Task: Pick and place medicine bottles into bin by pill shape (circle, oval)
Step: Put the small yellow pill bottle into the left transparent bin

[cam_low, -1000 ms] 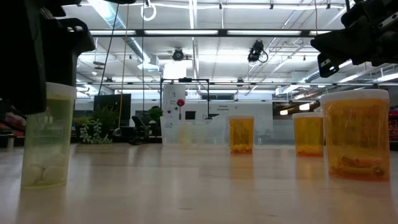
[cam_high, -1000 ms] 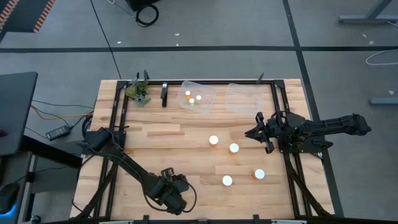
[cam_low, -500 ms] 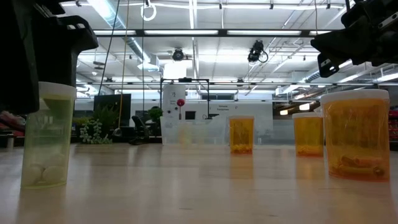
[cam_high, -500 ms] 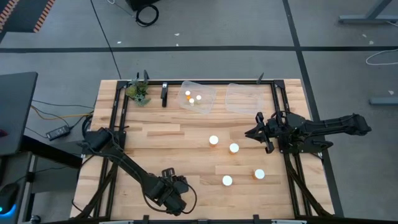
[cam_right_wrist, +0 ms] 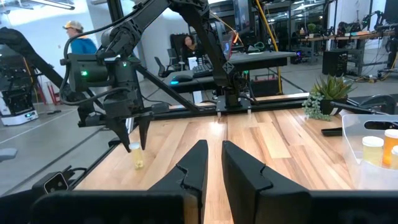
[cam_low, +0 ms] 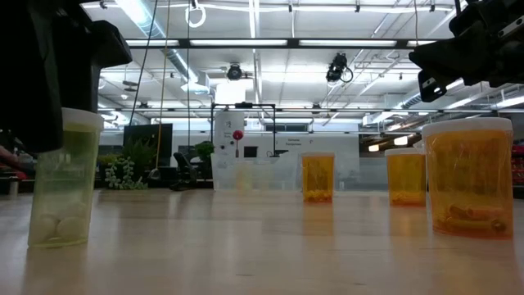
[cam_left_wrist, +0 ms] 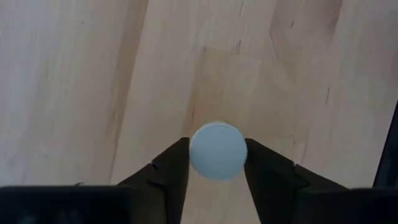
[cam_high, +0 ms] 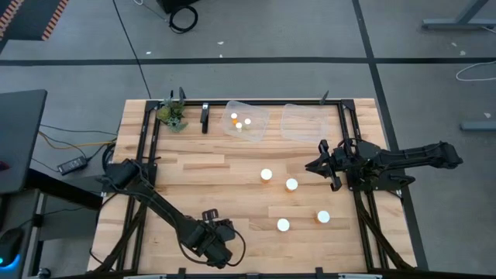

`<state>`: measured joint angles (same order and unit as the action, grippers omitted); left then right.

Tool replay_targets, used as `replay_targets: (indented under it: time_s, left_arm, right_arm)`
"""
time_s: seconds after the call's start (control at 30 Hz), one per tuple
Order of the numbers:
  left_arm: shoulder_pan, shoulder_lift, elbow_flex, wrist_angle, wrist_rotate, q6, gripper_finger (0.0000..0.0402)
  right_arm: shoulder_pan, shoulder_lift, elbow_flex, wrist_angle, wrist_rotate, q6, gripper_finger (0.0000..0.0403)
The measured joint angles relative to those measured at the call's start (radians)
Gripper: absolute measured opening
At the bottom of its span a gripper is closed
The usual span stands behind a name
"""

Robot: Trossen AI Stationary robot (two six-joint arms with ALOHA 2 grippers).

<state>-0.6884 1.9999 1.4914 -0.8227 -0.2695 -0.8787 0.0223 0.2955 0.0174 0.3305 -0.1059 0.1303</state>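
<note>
Left wrist view shows the left claw (cam_left_wrist: 217, 163) with its two fingers (cam_left_wrist: 171, 167) pressed on both sides of a white bottle cap (cam_left_wrist: 218, 151), so it grips this bottle near the front edge of the bench (cam_high: 201, 167). Four more bottles (cam_high: 291, 184) stand in the middle and right part. Three small ones lie in the left bin (cam_high: 263, 116). The right claw (cam_high: 314, 165) hangs closed and empty above the bench's right side.

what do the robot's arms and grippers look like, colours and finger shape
Both arms are matte black, jointed links with thin dark cabling along them. The left gripper has two black wedge-shaped fingers tapering to flat inner faces. The right gripper has the same two dark, angular, tapering fingers. The left arm's wrist housing carries a small green indicator light. No printed markings are legible.
</note>
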Motion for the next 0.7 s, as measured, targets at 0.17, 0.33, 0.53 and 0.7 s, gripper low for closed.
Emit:
replay_targets:
  time_s: [0.17,0.33,0.53,0.7]
  left_arm:
    - [0.000,0.000,0.000,0.002,0.000,0.000,0.0129]
    - [0.000,0.000,0.000,0.003,0.000,0.000,0.0123]
    - [0.011,0.000,0.010,-0.007,0.000,0.016,0.0128]
    - [0.031,-0.001,0.044,-0.034,0.001,0.075,0.0126]
  right_arm:
    - [0.000,0.000,0.000,0.000,0.000,0.000,0.0054]
    - [0.000,0.000,0.000,0.000,0.000,0.000,0.0054]
    - [0.000,0.000,0.000,0.000,0.000,0.000,0.0054]
    - [0.000,0.000,0.000,0.000,0.000,0.000,0.0054]
